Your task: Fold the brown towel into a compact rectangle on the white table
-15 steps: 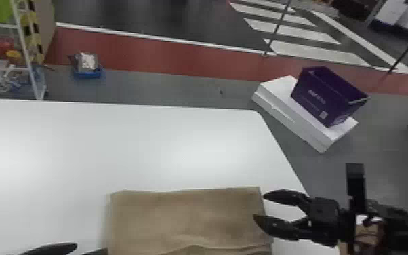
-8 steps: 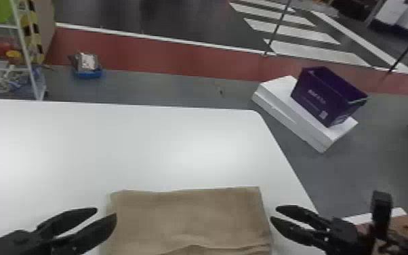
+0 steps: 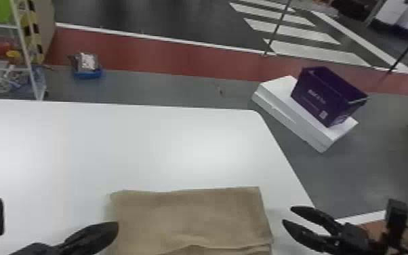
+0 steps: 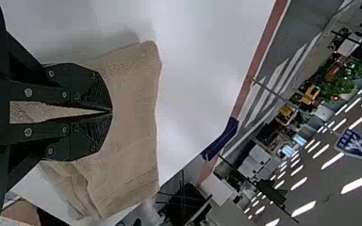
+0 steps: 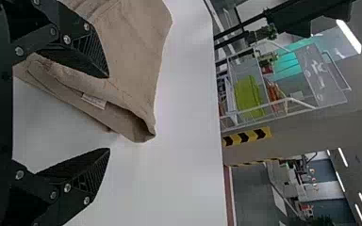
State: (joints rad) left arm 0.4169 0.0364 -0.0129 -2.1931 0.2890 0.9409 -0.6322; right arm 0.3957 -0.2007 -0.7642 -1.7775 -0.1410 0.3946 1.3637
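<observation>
The brown towel lies folded in layers near the front of the white table. At its left edge in the head view is my left gripper, shut. In the left wrist view the tips of my left gripper meet over the towel, with no cloth visibly pinched. My right gripper stands open just off the towel's right side. Seen from the right wrist, one finger of my right gripper overlaps the towel, whose layered edge carries a small white tag; the other is over bare table.
Beyond the table's right edge, a purple box rests on white boxes on the floor. A rack and a blue tray stand past the far edge. Bare tabletop extends behind and left of the towel.
My left gripper has come in from the left to the towel's edge, and its fingers have gone from open to shut. My right gripper has shifted slightly right. The towel looks unmoved.
</observation>
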